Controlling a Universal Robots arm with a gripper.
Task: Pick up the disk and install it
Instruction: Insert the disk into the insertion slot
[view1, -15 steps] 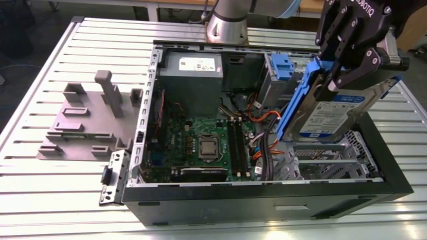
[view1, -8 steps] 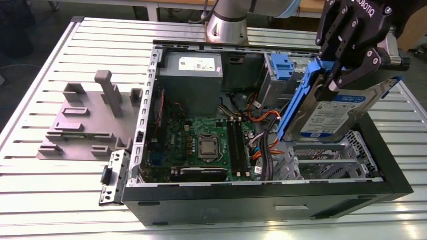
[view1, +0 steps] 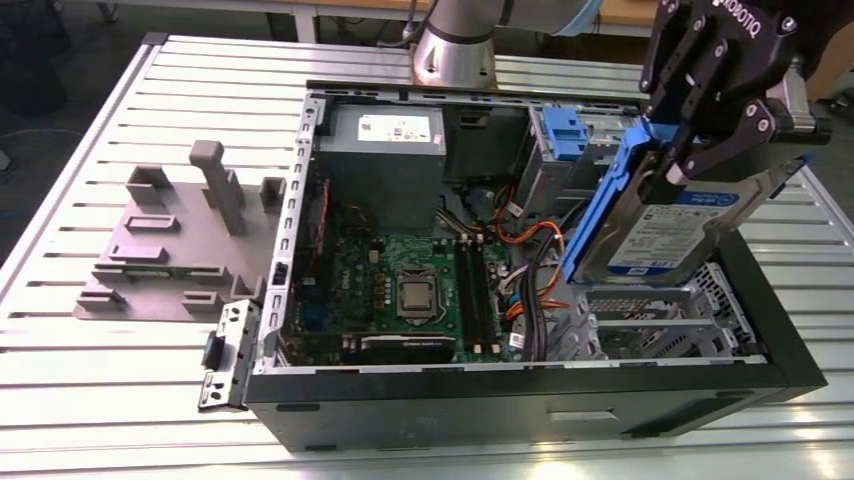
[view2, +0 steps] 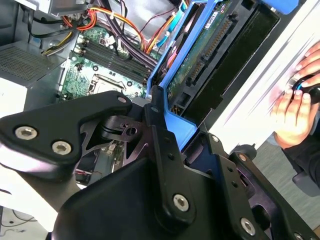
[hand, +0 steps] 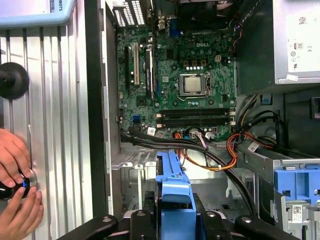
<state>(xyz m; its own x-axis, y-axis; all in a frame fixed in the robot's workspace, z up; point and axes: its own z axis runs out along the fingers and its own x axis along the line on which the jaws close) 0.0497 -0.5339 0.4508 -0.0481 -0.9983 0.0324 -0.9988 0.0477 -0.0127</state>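
The case (view1: 534, 385) lies open upward, so its inside can be reached from above. The disk (view1: 667, 225), tilted and clamped in the fingers (view1: 731, 128), takes the air over the open-topped cage (view1: 667, 330). Cables (view1: 523, 285) crowd the gap between cage and board (view1: 400, 285). The supply (view1: 387, 140) and a blue carrier (view1: 567, 135) block the far end. A posted holder (view1: 180, 225) stands on the bench (view1: 80, 400), at the exterior view's left. In the first wrist view a person's hands (hand: 15, 175) lie beside the case wall.
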